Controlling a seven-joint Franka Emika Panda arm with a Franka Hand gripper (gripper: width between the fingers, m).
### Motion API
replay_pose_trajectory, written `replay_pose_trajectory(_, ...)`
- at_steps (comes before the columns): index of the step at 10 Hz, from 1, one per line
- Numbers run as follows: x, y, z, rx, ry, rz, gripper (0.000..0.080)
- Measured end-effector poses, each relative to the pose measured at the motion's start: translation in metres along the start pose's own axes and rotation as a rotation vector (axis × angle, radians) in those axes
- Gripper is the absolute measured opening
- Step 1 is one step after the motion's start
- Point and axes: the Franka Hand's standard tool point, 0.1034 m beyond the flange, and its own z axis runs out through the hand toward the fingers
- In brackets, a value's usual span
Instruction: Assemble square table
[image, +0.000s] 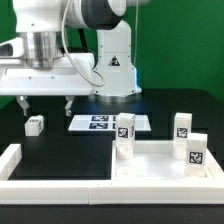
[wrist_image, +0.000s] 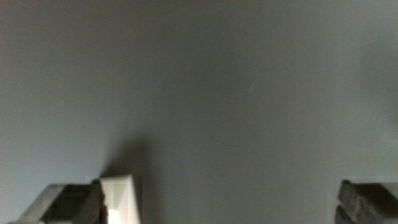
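In the exterior view the white square tabletop (image: 158, 165) lies flat at the front right. Three white tagged legs stand upright at its corners (image: 125, 137), (image: 183, 125), (image: 195, 151). A fourth leg (image: 35, 125) lies alone on the black table at the left. My gripper (image: 45, 105) hangs open just above that leg, with a finger on either side and nothing held. The wrist view shows blurred dark table between my gripper's (wrist_image: 231, 205) spread fingertips (wrist_image: 372, 203). The white leg's end lies by the left fingertip.
The marker board (image: 105, 122) lies flat on the table behind the tabletop, in front of the robot's base. A long white border rail (image: 55, 186) runs along the front edge and up the exterior view's left side (image: 10, 158).
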Motion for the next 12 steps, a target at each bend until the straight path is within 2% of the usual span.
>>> replay_pose_trajectory(2,-0.024,0.035,0.018,-0.014,-0.120,-0.017,0.0649)
replay_pose_trajectory(4,-0.041,0.061,0.021,0.009,-0.309,-0.006,0.0649)
replay_pose_trajectory(6,-0.044,0.048,0.023,0.040,-0.434,0.031,0.0649)
replay_pose_trajectory(9,-0.048,0.046,0.027,0.070,-0.640,0.025,0.0649)
replay_pose_trajectory(10,-0.054,0.049,0.029,0.070,-0.722,0.010,0.0649)
replay_pose_trajectory(11,-0.065,0.063,0.035,0.048,-0.832,-0.013,0.0649)
replay_pose_trajectory(12,-0.073,0.064,0.036,0.035,-0.908,-0.024,0.0649)
